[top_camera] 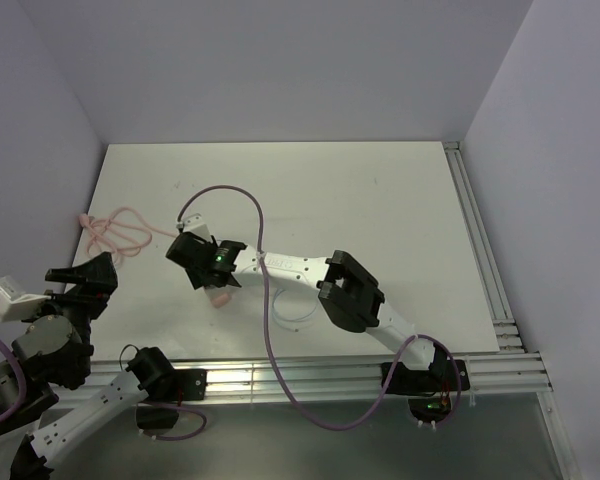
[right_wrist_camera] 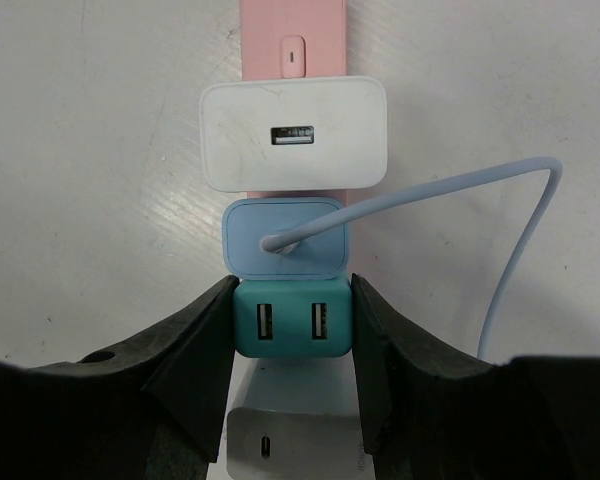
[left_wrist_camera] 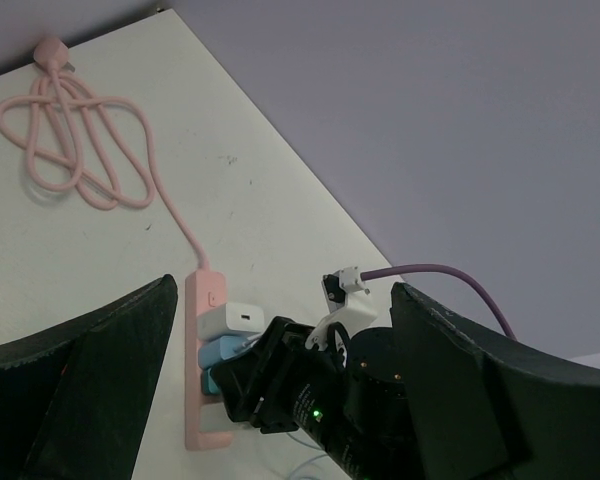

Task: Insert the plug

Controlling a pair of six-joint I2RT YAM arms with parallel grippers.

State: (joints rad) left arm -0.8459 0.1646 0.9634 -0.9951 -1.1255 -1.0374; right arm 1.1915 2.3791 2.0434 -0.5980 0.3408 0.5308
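My right claw point(right_wrist_camera: 292, 298) is closed on the teal charger point(right_wrist_camera: 290, 335). Its two black fingers point(right_wrist_camera: 195, 350) press against the left and the right side of it, and the two ports of this charger face my wrist camera. The teal charger sits in the pink socket strip point(right_wrist_camera: 292, 30), which lies flat on the white counter point(right_wrist_camera: 100, 150).

The plug point(right_wrist_camera: 272, 243) is just beyond the fingertips of the right claw, at the next one in the row, the light blue charger point(right_wrist_camera: 320, 258). The plug head stands in the face of that charger and seems to be seated there, but it is very small and I cannot tell how deep it goes. Its thin pale wire point(right_wrist_camera: 525, 250) leaves to the right of the claw, then bends back and runs outside the right finger.

Further beyond the fingertips there is a white charger point(right_wrist_camera: 292, 135) with one port. On the wrist side of the claw, partly under it, I see a second white charger point(right_wrist_camera: 280, 440).

My left claw point(left_wrist_camera: 285, 295) is wide open and holds nothing. It hangs well apart from the strip and points toward the right claw. The pink cord point(left_wrist_camera: 90, 160) of the strip lies in loops far beyond its fingertips.
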